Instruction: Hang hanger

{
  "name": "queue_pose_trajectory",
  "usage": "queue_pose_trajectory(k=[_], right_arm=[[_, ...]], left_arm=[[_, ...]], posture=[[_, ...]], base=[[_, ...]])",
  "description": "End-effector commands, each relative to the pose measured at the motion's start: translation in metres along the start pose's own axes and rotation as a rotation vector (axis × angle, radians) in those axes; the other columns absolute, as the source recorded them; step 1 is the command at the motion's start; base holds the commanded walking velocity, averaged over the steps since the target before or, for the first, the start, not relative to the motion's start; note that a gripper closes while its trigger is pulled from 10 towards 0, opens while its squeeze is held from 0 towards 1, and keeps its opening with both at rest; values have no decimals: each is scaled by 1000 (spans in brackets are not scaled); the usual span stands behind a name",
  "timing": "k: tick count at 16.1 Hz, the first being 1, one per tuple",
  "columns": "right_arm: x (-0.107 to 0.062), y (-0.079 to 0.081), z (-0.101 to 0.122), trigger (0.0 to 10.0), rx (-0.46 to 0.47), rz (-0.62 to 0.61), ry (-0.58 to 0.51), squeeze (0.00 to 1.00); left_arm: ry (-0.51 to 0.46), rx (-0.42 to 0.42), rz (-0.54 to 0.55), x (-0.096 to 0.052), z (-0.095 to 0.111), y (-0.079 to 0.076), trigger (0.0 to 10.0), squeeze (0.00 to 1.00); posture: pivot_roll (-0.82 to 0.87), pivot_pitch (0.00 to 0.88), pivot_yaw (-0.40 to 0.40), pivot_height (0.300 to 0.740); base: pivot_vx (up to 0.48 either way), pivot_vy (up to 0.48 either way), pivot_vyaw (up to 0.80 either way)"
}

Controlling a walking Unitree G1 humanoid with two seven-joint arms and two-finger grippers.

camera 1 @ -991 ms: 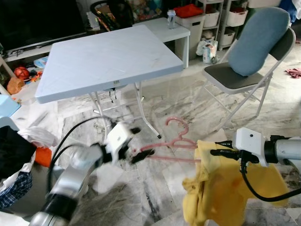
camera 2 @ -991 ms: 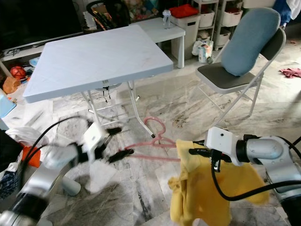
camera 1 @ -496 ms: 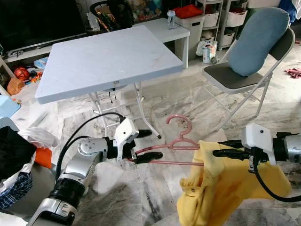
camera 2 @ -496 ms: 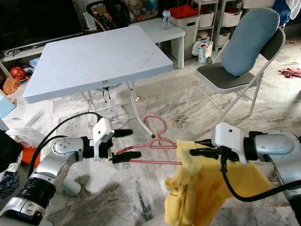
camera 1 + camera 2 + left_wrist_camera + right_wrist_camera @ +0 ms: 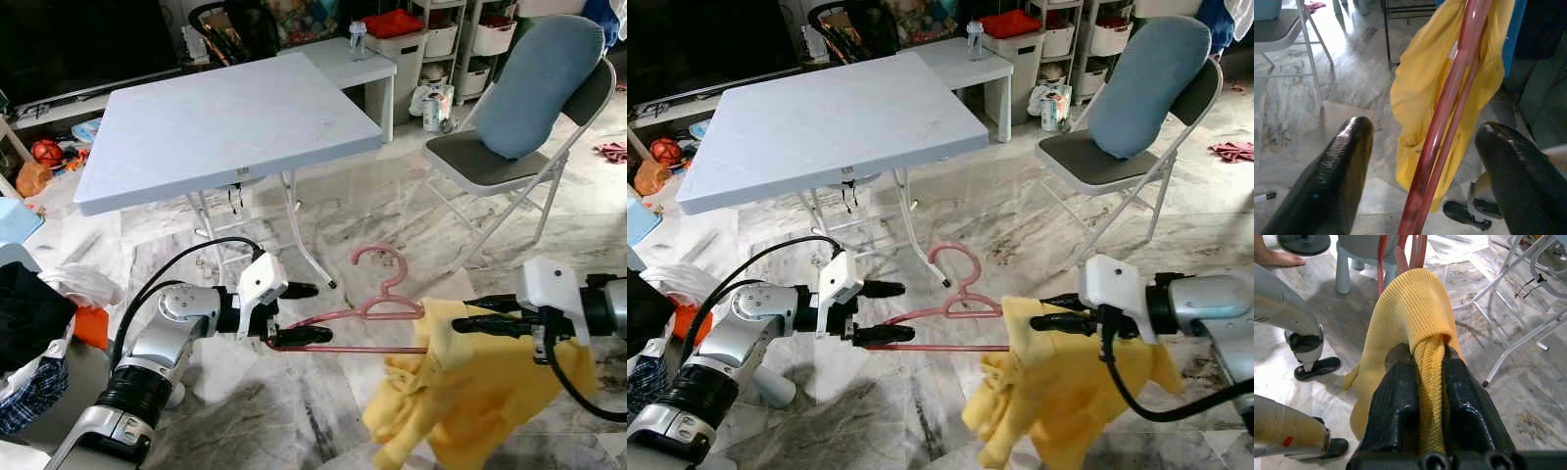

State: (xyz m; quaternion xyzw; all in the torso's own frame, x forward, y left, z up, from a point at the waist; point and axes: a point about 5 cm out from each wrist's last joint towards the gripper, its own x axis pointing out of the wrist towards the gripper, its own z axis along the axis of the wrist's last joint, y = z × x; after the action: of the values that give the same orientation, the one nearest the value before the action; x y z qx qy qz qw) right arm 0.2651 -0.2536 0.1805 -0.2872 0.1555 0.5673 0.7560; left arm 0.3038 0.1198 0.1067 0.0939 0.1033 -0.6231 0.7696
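A pink hanger (image 5: 390, 309) hangs in mid-air over the marble floor, hook up. Its far arm is inside a yellow garment (image 5: 475, 387). My right gripper (image 5: 472, 315) is shut on the garment's bunched collar (image 5: 1429, 367) and holds it up at the right. My left gripper (image 5: 302, 313) is open at the hanger's free end. The pink rods (image 5: 1447, 107) pass between its two black fingers (image 5: 1334, 171), nearer the lower one. I cannot tell if they touch it.
A white folding table (image 5: 225, 117) stands just behind, its legs near the hanger. A folding chair with a blue cushion (image 5: 524, 98) is at the back right. Laundry (image 5: 24, 323) lies at the left. A person's bare foot (image 5: 1276, 257) and a stool's legs are close by.
My left arm swung in and steadied with its open fingers around the hanger's end. My right gripper drew the garment and hanger to the right, and the garment hangs a little higher.
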Motion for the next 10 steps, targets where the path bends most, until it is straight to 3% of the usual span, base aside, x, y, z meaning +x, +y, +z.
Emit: queue_pose_trajectory(k=[1, 10], right_arm=[[-8, -5, 12, 10000, -49, -10, -28, 0], [0, -9, 16, 10000, -57, -40, -63, 0]], left_arm=[[6, -4, -5, -1, 0, 1, 0, 0], [-25, 1, -70, 16, 7, -5, 0, 0]], posture=[[-164, 0, 87, 740], [-165, 0, 88, 740]], base=[[0, 0, 0], [0, 0, 0]])
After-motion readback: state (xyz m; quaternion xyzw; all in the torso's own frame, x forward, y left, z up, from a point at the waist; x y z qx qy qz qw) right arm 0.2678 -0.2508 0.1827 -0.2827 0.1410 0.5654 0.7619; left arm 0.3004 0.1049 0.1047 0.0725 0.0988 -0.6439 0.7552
